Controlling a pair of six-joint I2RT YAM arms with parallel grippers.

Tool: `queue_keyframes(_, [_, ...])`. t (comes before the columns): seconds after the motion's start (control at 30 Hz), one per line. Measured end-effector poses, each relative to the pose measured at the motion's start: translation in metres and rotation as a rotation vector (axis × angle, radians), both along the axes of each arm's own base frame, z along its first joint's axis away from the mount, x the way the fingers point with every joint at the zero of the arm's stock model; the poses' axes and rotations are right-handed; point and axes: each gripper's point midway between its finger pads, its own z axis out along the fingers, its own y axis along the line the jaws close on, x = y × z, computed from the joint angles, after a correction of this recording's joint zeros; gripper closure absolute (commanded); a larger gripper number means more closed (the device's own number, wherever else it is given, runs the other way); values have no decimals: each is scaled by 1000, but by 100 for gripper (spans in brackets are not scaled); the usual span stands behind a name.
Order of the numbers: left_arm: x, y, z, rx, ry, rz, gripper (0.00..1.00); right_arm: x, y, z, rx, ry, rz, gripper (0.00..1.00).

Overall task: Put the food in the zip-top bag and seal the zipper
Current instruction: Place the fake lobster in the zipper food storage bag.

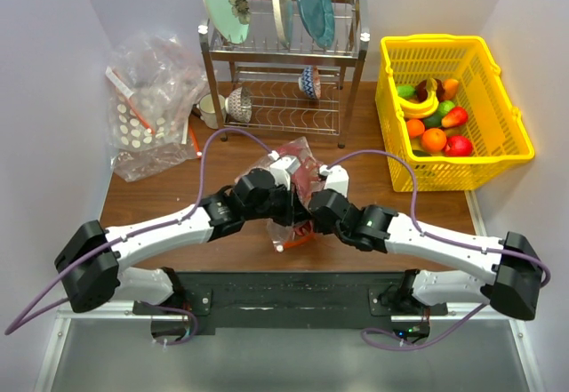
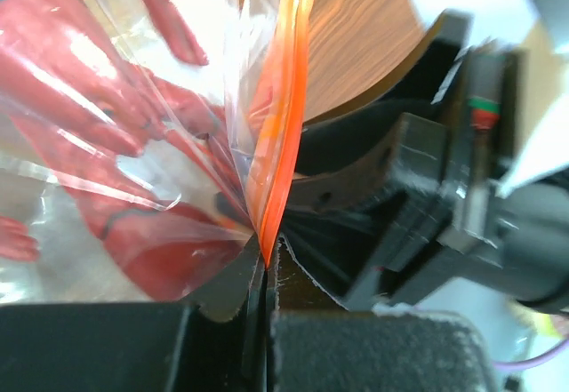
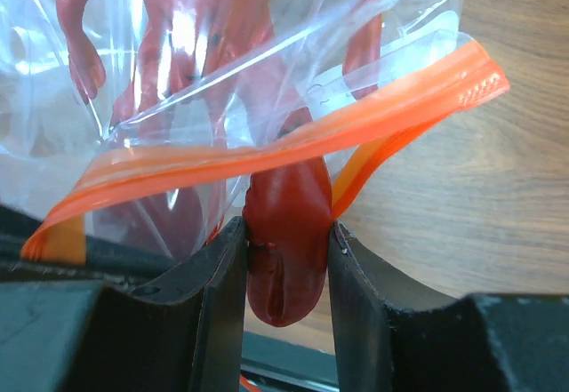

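Observation:
The clear zip-top bag (image 1: 293, 163) lies between my two arms at the table's middle, with the red lobster (image 2: 107, 99) mostly inside it. My left gripper (image 2: 265, 272) is shut on the end of the bag's orange zipper strip (image 2: 280, 116), which stands open above the jaws. My right gripper (image 3: 286, 241) is shut on a lobster claw (image 3: 283, 232) that sticks out of the bag's mouth, under the orange zipper strip (image 3: 267, 156). An orange (image 1: 433, 140) lies in the yellow basket. The dark green fruit lies there too.
A yellow basket (image 1: 516, 148) with several toy fruits stands at the right. A metal dish rack (image 1: 283, 54) with plates and bowls is at the back. A heap of dotted clear bags (image 1: 147, 108) lies back left, with a cup (image 1: 211, 108) beside it.

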Motion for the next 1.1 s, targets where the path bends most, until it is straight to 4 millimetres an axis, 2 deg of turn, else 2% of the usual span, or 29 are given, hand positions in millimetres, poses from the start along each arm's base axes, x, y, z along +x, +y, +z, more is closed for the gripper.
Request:
queue_keyframes(0.03, [1,-1,4,-25,0,11,100,1,1,1,21,-5,-19,88])
queue_keyframes(0.07, [1,-3,7,-49,0,19,100,1,1,2,43,-6,-34,75])
queue_keyframes(0.1, [2,-4,11,-72,1,27,100,1,1,3,61,-8,-44,67])
queue_keyframes(0.23, [3,-6,20,-139,8,53,100,0,0,15,150,-27,-80,59])
queue_keyframes(0.37, [6,-8,25,-165,5,71,100,-2,-2,34,220,-56,-83,56])
queue_keyframes(0.53, [21,-1,27,-175,5,109,100,-4,-4,46,266,-73,-77,47])
queue_keyframes(0.6, [28,4,25,-169,12,126,100,-4,-5,48,271,-75,-76,41])
queue_keyframes(0.73, [38,9,23,-158,25,146,100,-7,-8,49,266,-71,-73,40])
queue_keyframes(0.87, [48,14,27,-163,22,164,100,-11,-18,51,243,-68,-72,50])
queue_keyframes(1.1, [55,19,31,-148,9,172,100,-15,-27,53,213,-67,-71,56])
